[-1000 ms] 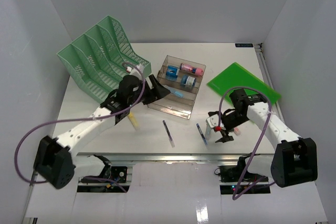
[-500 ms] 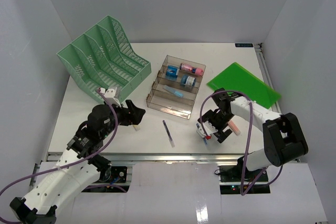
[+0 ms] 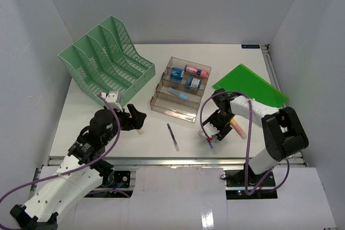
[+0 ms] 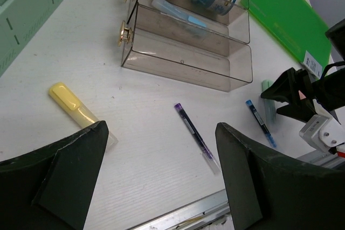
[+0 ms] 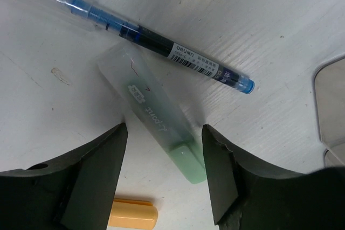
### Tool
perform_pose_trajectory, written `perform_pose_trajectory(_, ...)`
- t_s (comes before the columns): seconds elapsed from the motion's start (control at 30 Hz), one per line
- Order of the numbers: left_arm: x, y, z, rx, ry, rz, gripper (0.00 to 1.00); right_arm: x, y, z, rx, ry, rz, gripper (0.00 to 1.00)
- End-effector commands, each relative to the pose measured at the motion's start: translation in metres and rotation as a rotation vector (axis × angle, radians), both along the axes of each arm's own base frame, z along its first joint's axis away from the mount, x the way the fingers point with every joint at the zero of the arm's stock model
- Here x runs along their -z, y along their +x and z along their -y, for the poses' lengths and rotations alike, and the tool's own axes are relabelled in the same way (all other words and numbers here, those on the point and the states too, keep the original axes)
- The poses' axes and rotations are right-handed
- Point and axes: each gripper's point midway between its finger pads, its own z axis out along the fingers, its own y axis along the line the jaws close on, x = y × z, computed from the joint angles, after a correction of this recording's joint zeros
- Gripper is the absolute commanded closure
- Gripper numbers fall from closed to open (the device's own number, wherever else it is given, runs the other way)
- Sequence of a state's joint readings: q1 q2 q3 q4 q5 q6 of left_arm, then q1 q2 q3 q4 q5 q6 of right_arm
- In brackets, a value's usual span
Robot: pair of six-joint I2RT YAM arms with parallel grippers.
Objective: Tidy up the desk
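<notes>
The white desk (image 3: 237, 63) holds loose stationery near its front rail. My left gripper (image 4: 160, 129) hangs open above the desk, with a yellow highlighter (image 4: 75, 110) beneath it and a purple pen (image 4: 197, 138) to its right. My right gripper (image 5: 164, 129) is low over the desk, jaws open, one on each side of the cap end of a pale green highlighter (image 5: 153, 114), with a gap on both sides. A blue pen (image 5: 161, 39) lies just beyond it, an orange highlighter (image 5: 132, 215) just behind. From above, the right gripper (image 3: 211, 132) hides neither fully.
A smoky clear tiered tray (image 3: 180, 87) with several small items stands mid-desk. A mint-green mesh file rack (image 3: 105, 60) is at the back left. A green folder (image 3: 250, 85) lies at the right. The metal rail (image 3: 172, 160) runs close to both grippers.
The left arm pulled back from the tray toward the front left. The right gripper moved down onto the green highlighter and its jaws have narrowed.
</notes>
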State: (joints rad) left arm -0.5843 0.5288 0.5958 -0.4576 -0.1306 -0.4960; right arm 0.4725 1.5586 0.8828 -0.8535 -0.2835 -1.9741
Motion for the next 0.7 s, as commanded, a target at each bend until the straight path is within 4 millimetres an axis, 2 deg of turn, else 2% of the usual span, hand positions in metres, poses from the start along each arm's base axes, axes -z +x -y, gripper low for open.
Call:
perform_pose_trajectory(0.0,-0.001,0.002,-0.007,-0.040,-0.001,0.011,0.09,0.006,0.007,0.000,-0.052,-0.014,0.033,0.41)
perform_pose_trajectory(0.37,-0.001,0.002,-0.011,-0.063,-0.002,0.007,0.08,0.019,0.014,0.005,0.010,-0.051,0.032,0.64)
perform_pose_trajectory(0.5,0.000,0.003,-0.011,-0.068,-0.003,0.004,0.08,0.018,0.023,0.005,0.092,-0.046,0.039,0.68)
perform_pose_trajectory(0.67,0.004,0.004,-0.013,-0.094,-0.010,-0.010,0.08,0.010,0.035,0.003,0.194,-0.005,0.060,0.78)
